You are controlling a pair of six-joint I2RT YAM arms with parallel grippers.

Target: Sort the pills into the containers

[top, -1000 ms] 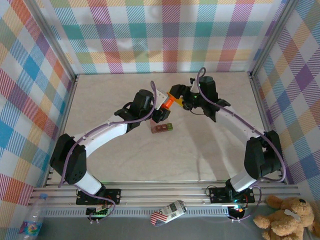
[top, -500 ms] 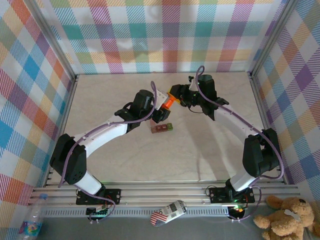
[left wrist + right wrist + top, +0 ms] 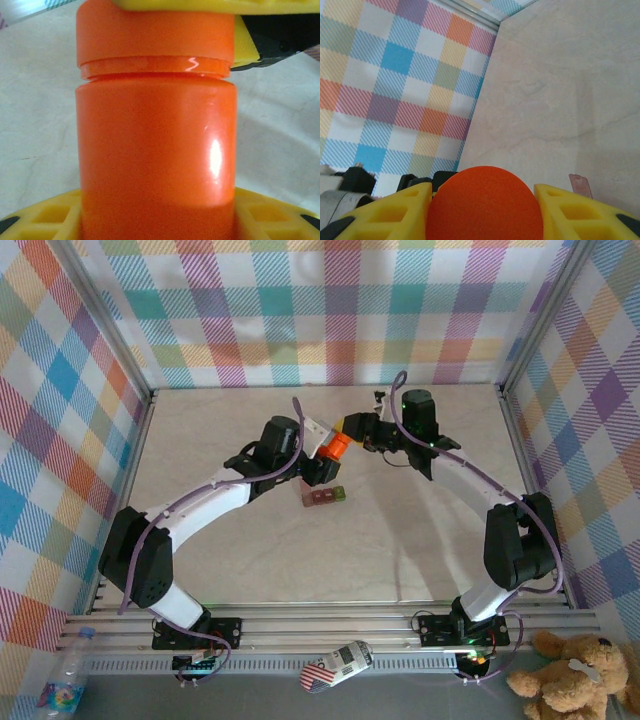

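The left jaws were closed on the body of an orange bottle (image 3: 155,150), with yellow pads (image 3: 50,217) against its lower sides. The right jaws were clamped on the bottle's cap (image 3: 485,205), a yellow finger (image 3: 395,215) touching each side. The bottle was held between the two arms over the middle of the pale surface (image 3: 200,430). The containers (image 3: 325,497), a small red-brown strip with a green end, lay on the surface near the bottle, toward the arms' bases, apart from both jaws.
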